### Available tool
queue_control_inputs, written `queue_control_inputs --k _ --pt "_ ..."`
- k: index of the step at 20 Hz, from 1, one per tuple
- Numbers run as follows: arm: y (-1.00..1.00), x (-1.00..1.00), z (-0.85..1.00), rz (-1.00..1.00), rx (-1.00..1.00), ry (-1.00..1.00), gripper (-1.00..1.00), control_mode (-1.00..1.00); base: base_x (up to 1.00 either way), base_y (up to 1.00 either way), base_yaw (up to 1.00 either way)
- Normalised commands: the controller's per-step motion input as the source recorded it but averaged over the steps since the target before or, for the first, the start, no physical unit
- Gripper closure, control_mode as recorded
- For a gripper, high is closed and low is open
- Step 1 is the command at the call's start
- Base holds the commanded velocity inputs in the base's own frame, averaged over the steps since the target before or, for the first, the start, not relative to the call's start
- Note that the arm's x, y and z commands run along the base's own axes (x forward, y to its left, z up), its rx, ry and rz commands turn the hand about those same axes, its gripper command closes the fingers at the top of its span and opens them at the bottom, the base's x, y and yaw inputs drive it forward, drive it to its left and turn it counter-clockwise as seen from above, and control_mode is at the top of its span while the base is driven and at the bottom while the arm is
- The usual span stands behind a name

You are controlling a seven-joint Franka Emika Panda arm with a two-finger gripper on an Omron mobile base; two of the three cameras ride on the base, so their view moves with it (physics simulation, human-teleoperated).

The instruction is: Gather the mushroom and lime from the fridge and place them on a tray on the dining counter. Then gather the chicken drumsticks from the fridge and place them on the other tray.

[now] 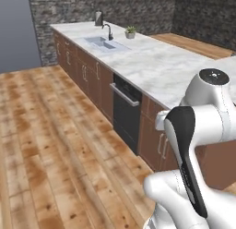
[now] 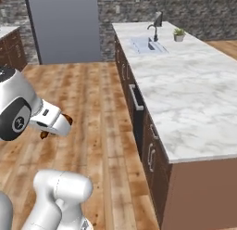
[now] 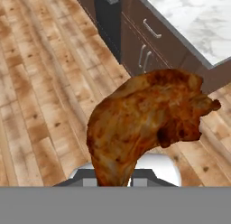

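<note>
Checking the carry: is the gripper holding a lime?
No, the gripper is shut on a brown chicken drumstick above the wood floor.

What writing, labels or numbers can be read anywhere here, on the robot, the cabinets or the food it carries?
None: no readable text in any view.
The chicken drumstick, clamped in the shut end effector, is plain browned skin.
The marble counter, the sink and the small potted plant bear no labels.
The oven front shows no markings.
The round cap on the arm's joint has faint marks, too small to read.
</note>
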Motion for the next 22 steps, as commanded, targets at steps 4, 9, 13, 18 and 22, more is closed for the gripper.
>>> queue_control_inputs --k 4,9,13,18,22 --pt "0.0 0.0 0.0 0.0 0.0 0.0 1.0 1.0 -0.61 -0.51 -0.25" --pt "0.0 0.0 0.0 0.0 0.0 0.0 1.0 1.0 -0.01 -1.0 -0.13" --pt "0.0 0.0 0.0 0.0 0.0 0.0 1.0 1.0 0.0 -1.0 -0.1" --pt "0.0 0.0 0.0 0.0 0.0 0.0 1.0 1.0 0.0 -1.0 -0.08" --pt "0.0 0.0 0.0 0.0 0.0 0.0 1.0 1.0 0.0 -1.0 -0.08"
